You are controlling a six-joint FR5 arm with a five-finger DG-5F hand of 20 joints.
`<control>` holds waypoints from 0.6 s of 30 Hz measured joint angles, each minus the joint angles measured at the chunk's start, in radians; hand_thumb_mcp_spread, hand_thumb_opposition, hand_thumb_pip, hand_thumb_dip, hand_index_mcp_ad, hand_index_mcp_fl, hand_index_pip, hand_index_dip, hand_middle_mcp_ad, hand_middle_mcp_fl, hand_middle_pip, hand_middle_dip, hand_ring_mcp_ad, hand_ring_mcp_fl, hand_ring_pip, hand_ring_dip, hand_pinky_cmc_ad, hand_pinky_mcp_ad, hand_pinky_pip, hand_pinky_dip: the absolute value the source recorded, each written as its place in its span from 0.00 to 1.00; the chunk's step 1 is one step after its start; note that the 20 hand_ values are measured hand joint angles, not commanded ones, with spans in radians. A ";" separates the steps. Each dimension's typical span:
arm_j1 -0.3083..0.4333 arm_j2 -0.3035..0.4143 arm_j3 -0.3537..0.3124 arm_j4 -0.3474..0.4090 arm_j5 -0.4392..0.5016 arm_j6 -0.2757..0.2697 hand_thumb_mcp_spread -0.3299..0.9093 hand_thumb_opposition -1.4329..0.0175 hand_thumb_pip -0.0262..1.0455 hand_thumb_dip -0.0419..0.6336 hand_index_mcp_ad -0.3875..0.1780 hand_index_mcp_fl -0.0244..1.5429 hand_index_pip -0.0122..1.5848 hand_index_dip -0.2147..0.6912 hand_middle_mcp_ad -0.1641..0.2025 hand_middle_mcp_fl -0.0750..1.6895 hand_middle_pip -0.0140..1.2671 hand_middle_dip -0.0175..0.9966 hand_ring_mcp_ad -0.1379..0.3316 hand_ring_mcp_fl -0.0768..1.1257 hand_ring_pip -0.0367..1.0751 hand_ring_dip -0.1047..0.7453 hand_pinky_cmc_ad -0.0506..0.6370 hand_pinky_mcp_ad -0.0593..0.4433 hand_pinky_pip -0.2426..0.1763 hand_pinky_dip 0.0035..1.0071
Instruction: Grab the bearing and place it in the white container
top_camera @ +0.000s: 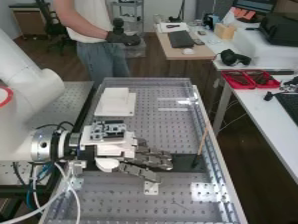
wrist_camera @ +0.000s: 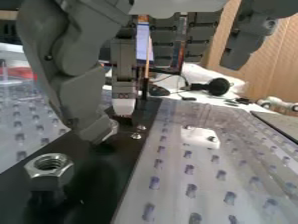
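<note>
One hex-sided metal ring (wrist_camera: 50, 164), your likeliest bearing though its outline looks more like a nut, lies on the black strip (wrist_camera: 100, 195) below the hand (top_camera: 151, 160). You have the fingers loosely extended, with nothing visibly in their grasp; the ring sits apart from the nearest fingertip.

I'd call this the approach, with the grab not yet made. Your next move calls for bringing the thumb and fingers over the ring, one on each side, then closing on its rim without tipping it.

Farther along the counter (top_camera: 100, 200), past the hand, is a low white boxy piece (top_camera: 116, 103), which I take to be the white container; whether it is hollow, you can't tell from here.

Mind the upright wooden stick (top_camera: 203, 141) just beyond the fingertips; a forward sweep could knock it. Beside the strip sits a small white block (wrist_camera: 200, 137), and red trays (top_camera: 249, 79) rest on the neighbouring desk (top_camera: 256, 107), well out of your way.
</note>
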 joint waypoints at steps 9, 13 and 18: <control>0.001 -0.006 -0.001 -0.002 0.001 0.005 0.61 0.41 0.62 0.48 0.48 0.02 0.90 0.48 0.67 0.05 0.11 0.20 0.58 0.06 0.12 0.21 0.55 0.68 0.40 0.17; 0.001 -0.009 0.000 -0.008 0.002 0.004 0.61 0.41 0.62 0.48 0.48 0.02 0.90 0.47 0.67 0.05 0.11 0.20 0.58 0.06 0.12 0.21 0.55 0.68 0.40 0.17; 0.001 -0.010 0.002 -0.013 0.000 0.000 0.61 0.41 0.62 0.48 0.48 0.02 0.90 0.47 0.67 0.05 0.11 0.20 0.58 0.06 0.12 0.21 0.55 0.68 0.40 0.17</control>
